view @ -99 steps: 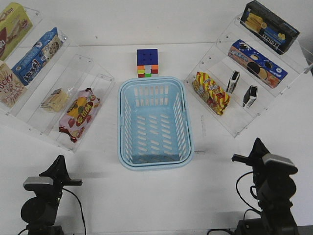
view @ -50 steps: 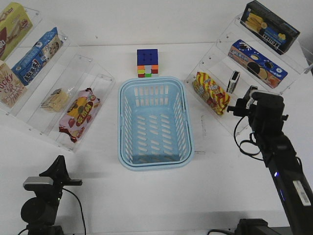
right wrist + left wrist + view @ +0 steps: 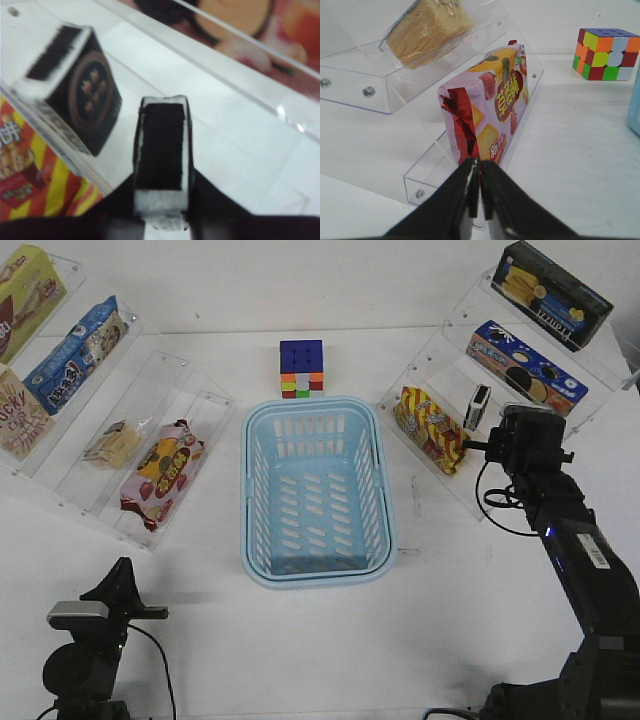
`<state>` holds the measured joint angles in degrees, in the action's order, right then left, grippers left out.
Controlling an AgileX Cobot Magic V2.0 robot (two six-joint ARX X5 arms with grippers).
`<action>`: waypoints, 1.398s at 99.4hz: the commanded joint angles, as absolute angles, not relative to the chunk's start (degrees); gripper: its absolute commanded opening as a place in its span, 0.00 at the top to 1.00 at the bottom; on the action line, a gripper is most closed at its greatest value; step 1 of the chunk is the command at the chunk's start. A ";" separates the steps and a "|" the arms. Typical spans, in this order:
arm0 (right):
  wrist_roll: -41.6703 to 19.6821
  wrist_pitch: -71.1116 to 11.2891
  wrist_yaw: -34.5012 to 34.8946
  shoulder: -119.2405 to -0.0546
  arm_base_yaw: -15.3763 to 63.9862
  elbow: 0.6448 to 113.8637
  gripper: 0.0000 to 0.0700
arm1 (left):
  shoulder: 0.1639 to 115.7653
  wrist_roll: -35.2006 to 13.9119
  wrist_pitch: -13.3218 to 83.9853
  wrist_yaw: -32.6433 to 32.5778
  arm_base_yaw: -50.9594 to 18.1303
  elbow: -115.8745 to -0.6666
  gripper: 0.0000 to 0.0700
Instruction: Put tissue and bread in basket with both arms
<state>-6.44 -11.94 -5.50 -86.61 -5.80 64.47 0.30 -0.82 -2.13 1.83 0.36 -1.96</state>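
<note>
The left gripper (image 3: pixel 479 190) sits nearest the viewer, low at the table's front left, with its two dark fingers pressed together and nothing between them. Just beyond its fingertips stands a pink strawberry snack bag (image 3: pixel 487 117) on the lowest step of a clear rack (image 3: pixel 445 165). One step up and farther from the fingers lies the bread (image 3: pixel 427 30), a golden-tan piece in clear wrap. Well off to the side of this gripper is a colour cube (image 3: pixel 605 53), resting on the white table (image 3: pixel 580 150).

The right gripper (image 3: pixel 162 200) is raised and reached out to the rack on the right. Its fingers close from both sides on a tissue (image 3: pixel 161 155), a flat black pack with white edges, held upright and edge-on. In the front view the gripper's body covers this pack. Just beyond the held pack stands a second tissue pack (image 3: pixel 85 97) with a round emblem on its face, blurred at this close range. Past that pack, and below it in the wrist view, shows the red-and-yellow snack bag (image 3: pixel 431 428).

In the front view, the basket (image 3: pixel 317 490), light blue with slotted sides, lies between the two arms, well apart from both grippers. The colour cube stands just beyond the basket's far rim.

Farther than the right gripper, the upper steps hold a blue cookie box (image 3: pixel 526 369) and a dark box (image 3: pixel 552 293).
</note>
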 commanded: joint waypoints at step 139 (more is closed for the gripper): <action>-1.48 -9.98 11.53 -52.21 16.38 56.07 1.00 | 1.39 -26.57 -0.97 2.20 0.47 -9.61 1.00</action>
<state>-3.25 -12.51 11.35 -55.22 16.47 61.60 0.80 -24.21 -0.25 1.89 0.36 -5.06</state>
